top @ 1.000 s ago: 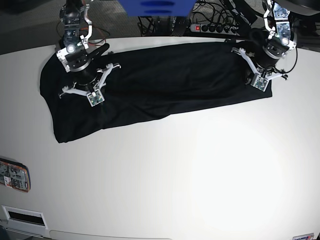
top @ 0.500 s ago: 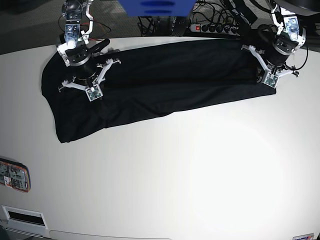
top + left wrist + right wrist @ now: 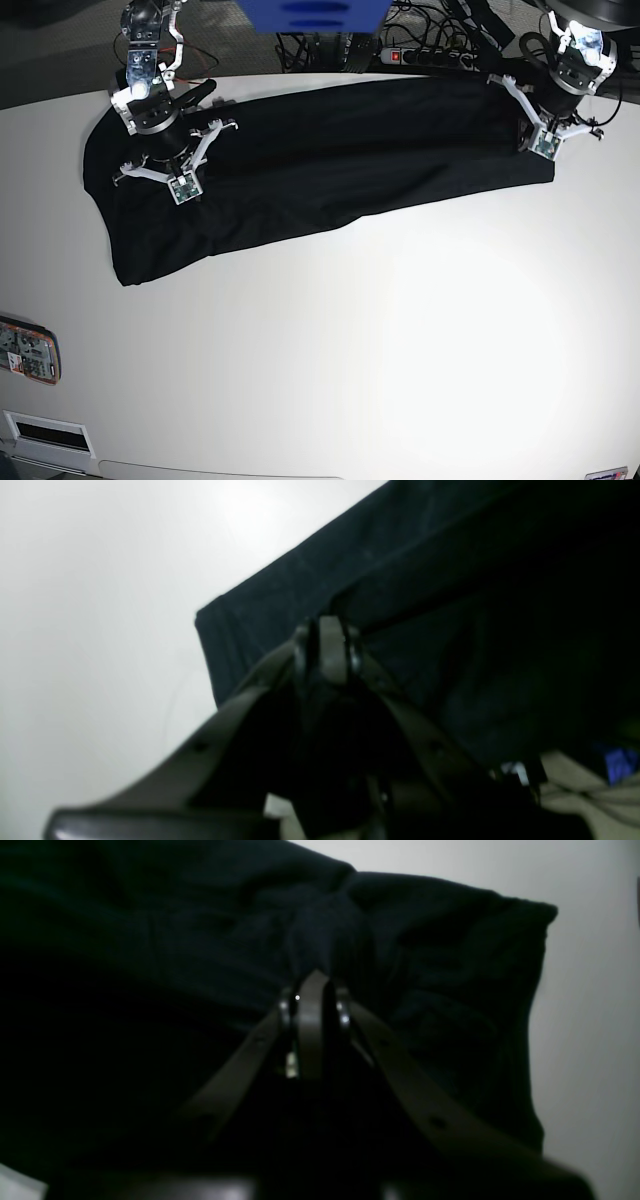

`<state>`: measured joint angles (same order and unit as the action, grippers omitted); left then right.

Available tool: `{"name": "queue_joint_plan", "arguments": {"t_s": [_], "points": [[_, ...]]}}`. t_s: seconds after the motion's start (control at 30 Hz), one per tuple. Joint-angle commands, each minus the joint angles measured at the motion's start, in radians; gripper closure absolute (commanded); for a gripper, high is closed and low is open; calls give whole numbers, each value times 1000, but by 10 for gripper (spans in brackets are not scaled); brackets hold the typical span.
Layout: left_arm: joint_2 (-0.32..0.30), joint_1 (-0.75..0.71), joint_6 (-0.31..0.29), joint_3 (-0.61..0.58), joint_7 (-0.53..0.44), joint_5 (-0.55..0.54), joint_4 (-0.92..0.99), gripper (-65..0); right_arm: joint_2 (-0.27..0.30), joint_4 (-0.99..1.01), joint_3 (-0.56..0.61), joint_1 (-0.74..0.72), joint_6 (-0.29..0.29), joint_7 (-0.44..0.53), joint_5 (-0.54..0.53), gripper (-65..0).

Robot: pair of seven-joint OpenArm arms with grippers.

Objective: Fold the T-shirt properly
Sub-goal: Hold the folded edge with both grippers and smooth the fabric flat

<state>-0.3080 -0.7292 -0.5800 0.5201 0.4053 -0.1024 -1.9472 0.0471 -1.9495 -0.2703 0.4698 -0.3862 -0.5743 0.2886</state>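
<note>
Around: we see a power strip (image 3: 425,55) behind the table (image 3: 400,350)
Grip: both end effectors, left (image 3: 327,630) and right (image 3: 315,985), clamp the T-shirt (image 3: 320,150)

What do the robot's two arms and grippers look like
Both arms are black with round silver-white joint housings. The left gripper and right gripper have white spidery bracket frames, each carrying a small square green-marked board. Up close, the fingers are pale grey, on dark struts.

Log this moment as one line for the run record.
stage: fold underway | left hand: shut on T-shirt | right hand: shut on T-shirt | T-shirt: long band across table
</note>
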Motion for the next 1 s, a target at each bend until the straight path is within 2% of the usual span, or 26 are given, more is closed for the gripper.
{"name": "queue_joint_plan", "arguments": {"t_s": [0.0,0.5,0.53,0.6,0.67,0.73,0.87,0.97], "points": [[-9,-14,10,8,-4,5,-11,0,6,-20,-7,-3,11,17,-4,0],[-9,-37,12,4,-4,7,42,0,4,-17,-7,-3,11,18,-7,0],[-9,-37,12,4,-4,7,42,0,3,-17,-7,-3,11,18,-7,-20],[-9,-37,12,4,-4,7,42,0,3,-17,-5,-3,11,20,-7,-135],[-9,-37,13,4,-4,7,42,-69,3,-17,-5,-3,11,20,-7,-251],[-9,-37,13,4,-4,7,42,-147,3,-17,-2,-3,11,21,-7,-338],[-9,-37,13,2,-4,7,42,-252,3,-18,-2,-3,11,23,-7,-433],[-9,-37,13,2,-4,3,42,-306,3,-18,-2,-13,11,23,-7,-462]]}}
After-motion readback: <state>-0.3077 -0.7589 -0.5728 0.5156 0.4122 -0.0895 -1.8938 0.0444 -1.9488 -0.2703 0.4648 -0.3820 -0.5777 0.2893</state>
